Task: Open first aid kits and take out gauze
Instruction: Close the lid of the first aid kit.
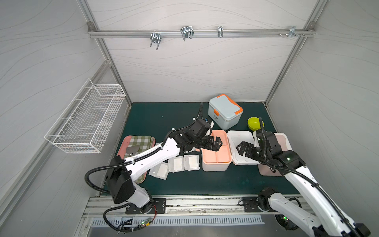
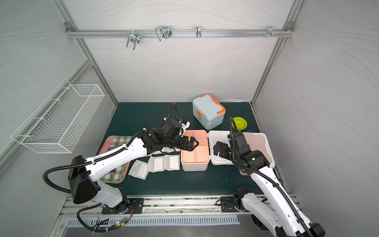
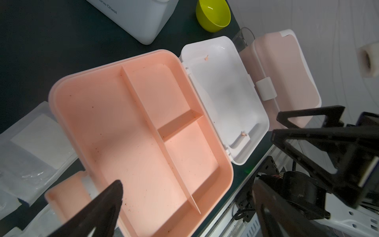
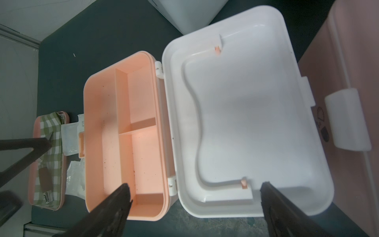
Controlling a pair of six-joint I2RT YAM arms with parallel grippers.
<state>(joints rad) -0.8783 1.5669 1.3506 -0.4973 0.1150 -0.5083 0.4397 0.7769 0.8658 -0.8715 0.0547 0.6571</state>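
**Peach first aid kit (image 1: 215,165) open at mid-mat, gauze pouches (image 1: 192,162) beside it.**

We see the kit's lid (image 1: 244,137) folded flat toward 3 o'clock and its peach divided insert (image 1: 213,157) facing up. The pouches lie on the green mat (image 1: 205,184) at the kit's 9 o'clock, the nearest just beside its wall. Our left gripper (image 1: 218,144) hovers over the insert, jaws wide, holding nothing. Our right gripper (image 1: 239,149) hangs over the lid, equally wide and empty-handed. The blue first aid kit (image 1: 224,111) stands shut at 12 o'clock and the pink first aid kit (image 2: 258,145) shut at 3 o'clock beyond the lid. A green bowl (image 1: 254,123) sits at 2 o'clock, and the pink tray (image 1: 121,151) with checked cloth (image 1: 141,141) lies past the pouches at 9 o'clock.
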